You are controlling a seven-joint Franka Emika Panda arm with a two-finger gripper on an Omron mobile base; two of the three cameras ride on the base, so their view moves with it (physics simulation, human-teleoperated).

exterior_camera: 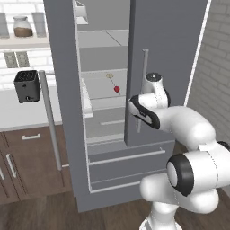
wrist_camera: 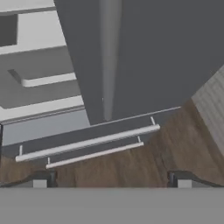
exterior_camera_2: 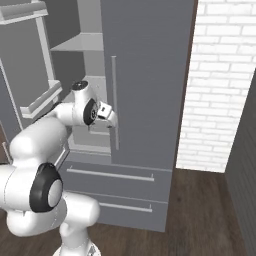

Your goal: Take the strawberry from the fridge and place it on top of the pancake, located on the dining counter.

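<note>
The grey fridge (exterior_camera: 173, 45) has its left door swung open and its right door shut. On a middle shelf inside lies the tiny red strawberry (exterior_camera: 117, 89), with a pale stemmed speck (exterior_camera: 109, 75) just above it. My gripper (exterior_camera_2: 112, 119) hangs in front of the shut right door (exterior_camera_2: 150, 75), close to its vertical bar handle (exterior_camera_2: 114, 100) and to the right of the strawberry's shelf. In the hand view the two fingertips (wrist_camera: 43, 179) stand wide apart with nothing between them, so the gripper (wrist_camera: 111, 181) is open and looks down at the fridge's drawers (wrist_camera: 87, 142). The pancake and dining counter are out of view.
The open left door (exterior_camera: 60, 67) and its long handle (exterior_camera: 50, 121) stick out toward me. A black toaster (exterior_camera: 27, 85) sits on the pale counter above brown cabinets (exterior_camera: 27, 157). A white brick wall (exterior_camera_2: 220, 85) stands right of the fridge.
</note>
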